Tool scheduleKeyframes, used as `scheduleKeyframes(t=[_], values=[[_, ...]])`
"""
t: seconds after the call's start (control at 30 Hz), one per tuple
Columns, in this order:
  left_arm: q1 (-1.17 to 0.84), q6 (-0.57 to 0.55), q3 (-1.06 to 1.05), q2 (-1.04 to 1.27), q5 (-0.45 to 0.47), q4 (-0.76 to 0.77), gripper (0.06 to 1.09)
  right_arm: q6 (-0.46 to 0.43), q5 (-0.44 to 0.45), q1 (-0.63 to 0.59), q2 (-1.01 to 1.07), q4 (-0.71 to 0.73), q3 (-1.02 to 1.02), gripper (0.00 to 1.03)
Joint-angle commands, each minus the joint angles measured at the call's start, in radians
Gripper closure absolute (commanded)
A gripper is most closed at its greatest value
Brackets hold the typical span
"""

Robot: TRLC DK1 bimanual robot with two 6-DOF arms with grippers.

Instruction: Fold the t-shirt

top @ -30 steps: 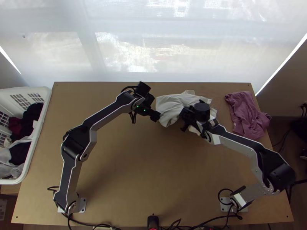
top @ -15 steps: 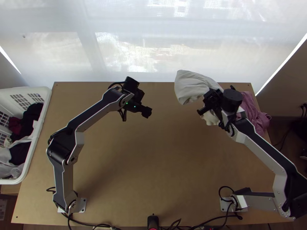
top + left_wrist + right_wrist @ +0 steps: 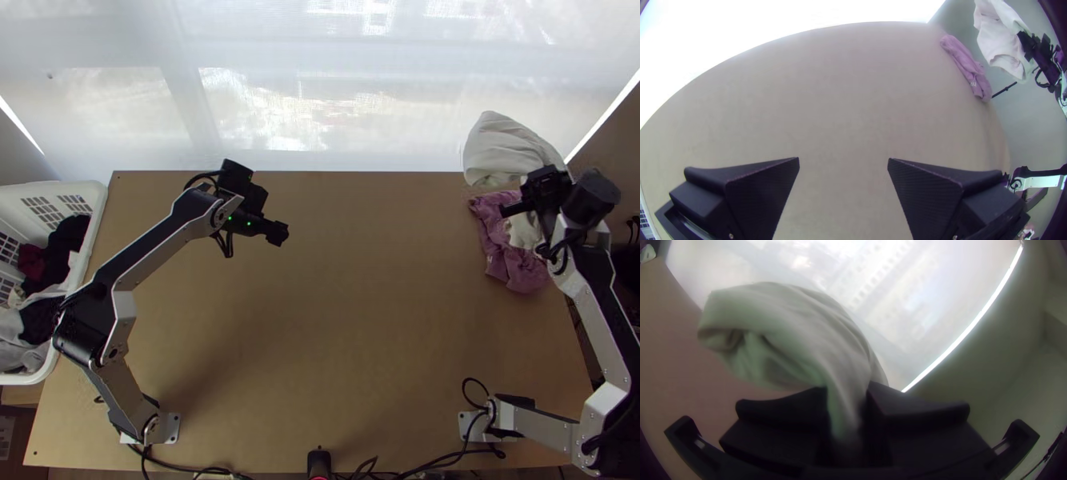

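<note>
Basket point(image 3: 97, 212) far left, left gripper point(image 3: 278, 234) spread wide, white t-shirt point(image 3: 508, 148) pinched up on the right.
So, left to right: the white plastic basket has dark clothes point(image 3: 68, 240) and pale clothes point(image 3: 14, 340) jumbled inside. Next up, the left gripper hangs over the wooden table point(image 3: 344, 336), toward its far side, fingers well apart with tabletop showing between them. Over by the far right corner, the right gripper point(image 3: 526, 200) has a bunched bit of the t-shirt squeezed between its fingers, and the rest flops out loose and crumpled, all rumpled folds. From the top view it overlaps the mauve garment point(image 3: 512, 264), which sits in a heap at the table's right edge.
</note>
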Motion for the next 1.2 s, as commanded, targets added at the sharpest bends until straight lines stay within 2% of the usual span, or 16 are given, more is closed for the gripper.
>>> scheduleKeyframes(t=[0.0,0.2,0.4,0.57,0.8,1.07,1.17], values=[[0.045,0.000,-0.123,-0.111,0.002,0.012,0.11,-0.040,-0.077,-0.211,0.025,-0.001,0.024,1.00],[0.068,0.000,-0.237,-0.206,0.003,0.021,0.11,-0.066,-0.103,-0.337,0.101,0.025,0.013,1.00],[0.102,0.001,-0.295,-0.281,0.005,0.017,0.11,-0.088,-0.107,-0.364,0.256,0.136,0.006,1.00],[0.122,0.001,-0.321,-0.332,0.006,0.002,0.11,-0.075,-0.100,-0.308,0.396,0.147,0.042,1.00],[0.157,0.012,-0.340,-0.381,0.008,-0.028,0.11,-0.036,-0.020,-0.174,0.513,0.176,-0.002,1.00],[0.166,0.010,-0.363,-0.413,0.008,-0.028,0.11,0.001,0.045,-0.090,0.542,0.171,-0.071,1.00],[0.174,0.010,-0.366,-0.418,0.008,-0.028,0.11,0.006,0.051,-0.077,0.540,0.124,-0.094,1.00]])
